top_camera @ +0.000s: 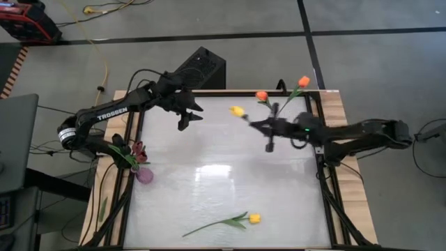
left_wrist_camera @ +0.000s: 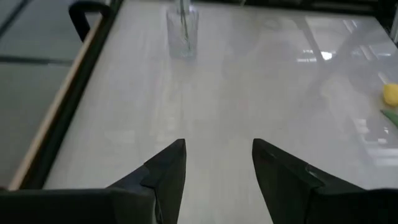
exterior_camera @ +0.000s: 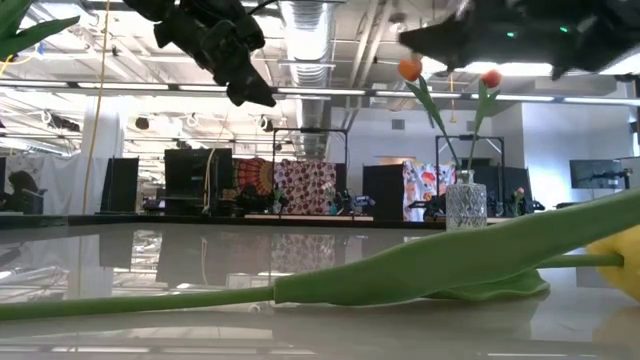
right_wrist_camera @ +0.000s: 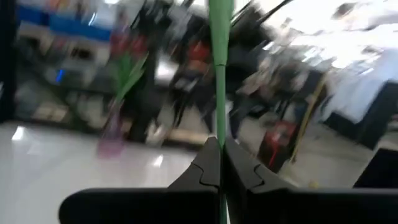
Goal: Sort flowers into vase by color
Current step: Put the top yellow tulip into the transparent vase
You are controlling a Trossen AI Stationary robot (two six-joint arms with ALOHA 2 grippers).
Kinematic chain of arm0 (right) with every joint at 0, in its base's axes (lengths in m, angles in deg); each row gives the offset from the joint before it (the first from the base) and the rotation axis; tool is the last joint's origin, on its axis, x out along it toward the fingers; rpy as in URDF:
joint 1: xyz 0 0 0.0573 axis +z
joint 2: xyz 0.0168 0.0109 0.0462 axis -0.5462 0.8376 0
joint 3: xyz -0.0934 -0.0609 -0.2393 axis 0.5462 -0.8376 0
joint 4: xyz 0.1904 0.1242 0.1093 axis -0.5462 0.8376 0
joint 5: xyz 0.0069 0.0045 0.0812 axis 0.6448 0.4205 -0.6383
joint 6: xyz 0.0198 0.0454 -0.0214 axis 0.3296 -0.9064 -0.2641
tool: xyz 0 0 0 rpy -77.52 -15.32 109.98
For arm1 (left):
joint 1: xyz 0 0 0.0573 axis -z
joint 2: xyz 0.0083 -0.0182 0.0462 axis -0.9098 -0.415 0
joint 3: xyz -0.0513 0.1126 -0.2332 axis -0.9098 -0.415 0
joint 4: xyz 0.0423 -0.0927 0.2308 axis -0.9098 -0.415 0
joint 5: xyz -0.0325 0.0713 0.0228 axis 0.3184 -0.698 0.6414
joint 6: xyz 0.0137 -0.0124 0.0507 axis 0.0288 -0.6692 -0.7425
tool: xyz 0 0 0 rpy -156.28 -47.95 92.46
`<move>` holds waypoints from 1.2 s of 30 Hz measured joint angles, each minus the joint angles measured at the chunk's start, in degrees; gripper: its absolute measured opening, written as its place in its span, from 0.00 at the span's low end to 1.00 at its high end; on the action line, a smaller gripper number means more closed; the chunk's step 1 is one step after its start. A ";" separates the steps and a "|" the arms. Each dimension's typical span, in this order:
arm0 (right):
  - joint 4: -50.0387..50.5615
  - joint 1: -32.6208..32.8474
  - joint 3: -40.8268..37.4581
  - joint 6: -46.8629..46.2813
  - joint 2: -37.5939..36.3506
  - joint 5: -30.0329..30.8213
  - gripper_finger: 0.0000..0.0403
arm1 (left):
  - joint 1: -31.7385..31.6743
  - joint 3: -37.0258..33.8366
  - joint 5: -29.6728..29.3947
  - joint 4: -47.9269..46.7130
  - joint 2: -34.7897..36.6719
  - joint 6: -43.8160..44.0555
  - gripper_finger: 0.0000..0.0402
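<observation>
High view: yellow tulip [top_camera: 237, 111] aloft near the table's far edge, stem pinched in the right gripper [top_camera: 256, 126], head pointing toward the left arm. Right wrist view: green stem [right_wrist_camera: 219, 68] clamped between the two dark fingers [right_wrist_camera: 208, 163], pressed together on it, stem running straight up past them.

Just beside, at the far right corner, two orange tulips [top_camera: 262, 95] standing upright in a clear glass vase [exterior_camera: 465, 206]; the second orange head [top_camera: 304, 81] leaning out over the table frame. Low view: both orange heads [exterior_camera: 410, 68] above the cut-glass vase, stems crossing inside it.

Near the left edge of the white table [top_camera: 223, 181], dark red tulips [top_camera: 139, 150] bunched in a small purple vase [top_camera: 144, 173], tilted toward the left arm's base. Seen faintly too in the right wrist view, across the table [right_wrist_camera: 113, 134].

At the near edge, another yellow tulip [top_camera: 254, 218] lying flat, stem trailing toward the left; same flower filling the low view's foreground, long green leaf [exterior_camera: 450, 265] across the surface.

Left gripper [top_camera: 187, 116] raised over the far left part of the table, fingers [left_wrist_camera: 168, 171] spread apart, holding nothing.
</observation>
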 joint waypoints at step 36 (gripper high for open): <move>-29.27 -16.93 -22.39 -6.38 -8.29 16.61 0.06 | 0.14 -1.24 -1.69 0.18 -0.02 3.50 0.43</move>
